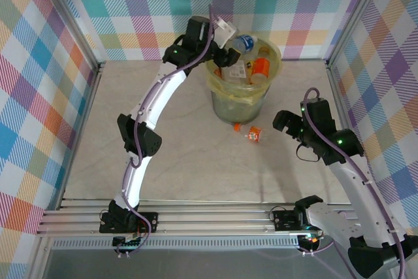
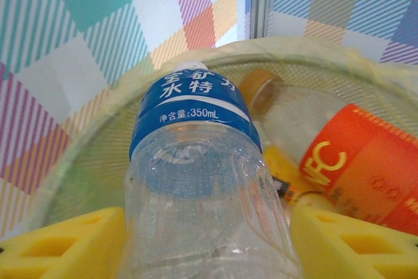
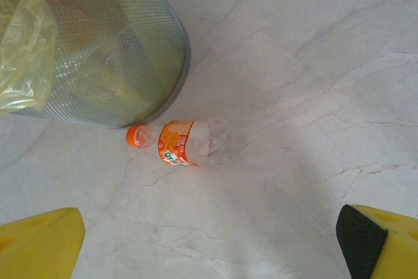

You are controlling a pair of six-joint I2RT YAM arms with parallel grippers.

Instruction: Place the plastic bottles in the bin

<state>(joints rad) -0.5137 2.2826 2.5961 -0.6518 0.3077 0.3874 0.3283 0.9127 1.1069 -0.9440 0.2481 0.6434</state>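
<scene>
Pale marbled bench (image 1: 183, 161), plaid walls. Left fingers (image 2: 65, 243) pinch a blue-label bottle (image 2: 196, 161) over the open bin (image 1: 238, 106). Right fingers (image 3: 39, 243) are spread above an orange-label bottle (image 3: 179, 142) lying just beside the bin.

Pale marbled table (image 1: 183, 168), bright checked walls (image 1: 39, 83) on three sides, grey metal posts (image 1: 68, 17) at the far corners, slotted rail (image 1: 209, 219) along the near edge

Overhead looks down; wrist views sit close (all share the bin (image 1: 238, 104)).
</scene>
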